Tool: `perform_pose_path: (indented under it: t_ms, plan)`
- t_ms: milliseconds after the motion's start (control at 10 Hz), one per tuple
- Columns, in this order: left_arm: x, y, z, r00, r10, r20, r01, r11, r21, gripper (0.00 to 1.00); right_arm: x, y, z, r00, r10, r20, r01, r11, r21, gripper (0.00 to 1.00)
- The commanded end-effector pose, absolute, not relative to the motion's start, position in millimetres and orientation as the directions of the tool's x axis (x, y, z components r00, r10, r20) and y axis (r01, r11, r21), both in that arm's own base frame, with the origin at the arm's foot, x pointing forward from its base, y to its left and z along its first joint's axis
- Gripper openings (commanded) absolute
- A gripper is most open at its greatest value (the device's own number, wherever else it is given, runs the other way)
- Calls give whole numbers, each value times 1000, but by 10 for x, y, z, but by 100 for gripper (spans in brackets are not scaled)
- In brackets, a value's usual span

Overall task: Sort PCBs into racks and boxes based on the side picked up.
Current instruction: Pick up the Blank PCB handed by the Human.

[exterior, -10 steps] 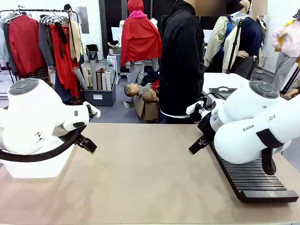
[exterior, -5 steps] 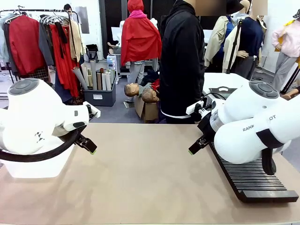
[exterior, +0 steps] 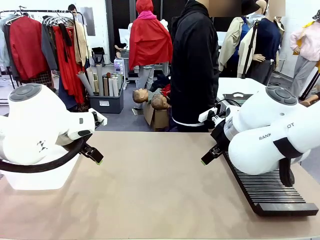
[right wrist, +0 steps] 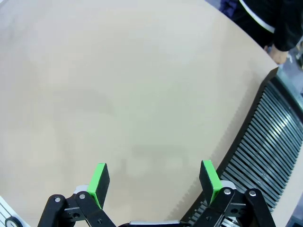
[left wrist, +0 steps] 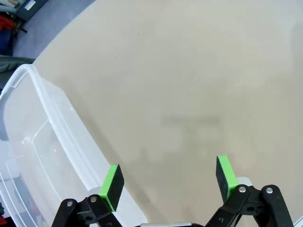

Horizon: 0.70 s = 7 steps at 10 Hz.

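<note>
The long black slotted rack (exterior: pixel 267 190) lies on the table's right side, partly behind my right arm; the right wrist view shows the rack (right wrist: pixel 265 137) along its right edge. The clear plastic box (left wrist: pixel 38 156) fills the lower left of the left wrist view, and in the front view the box (exterior: pixel 30 177) sits low at the left under my left arm. My left gripper (left wrist: pixel 166 182) hangs open over bare table beside the box, nothing between its green pads. My right gripper (right wrist: pixel 154 182) is open too, hovering over bare table beside the rack. No PCBs are in view.
A person in a black jacket (exterior: pixel 194 65) stands at the far edge of the tan table (exterior: pixel 160 185). Clothes racks and a bin of rolls stand behind, off the table.
</note>
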<state>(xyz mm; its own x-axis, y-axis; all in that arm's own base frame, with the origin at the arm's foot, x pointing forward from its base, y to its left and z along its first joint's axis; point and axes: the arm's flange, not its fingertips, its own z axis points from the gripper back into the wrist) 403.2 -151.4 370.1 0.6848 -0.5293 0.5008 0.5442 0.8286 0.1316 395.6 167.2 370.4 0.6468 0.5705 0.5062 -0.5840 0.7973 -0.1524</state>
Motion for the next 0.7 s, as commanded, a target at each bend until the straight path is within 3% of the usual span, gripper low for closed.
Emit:
perform_pose_path:
  t_ms: [0, 300, 600]
  plan:
    - [4032, -1514, 3702, 685, -529, 501, 544, 829, 132, 100, 3956, 1671, 3705, 647, 570, 507, -584, 798, -152, 100]
    - [4080, -1330, 3958, 701, -527, 480, 533, 835, 138, 100, 4069, 1568, 4024, 680, 528, 509, -547, 827, -128, 100]
    - [4338, -1028, 4320, 705, -547, 451, 603, 797, 24, 100, 4331, 1246, 4431, 727, 460, 509, -510, 859, -48, 100]
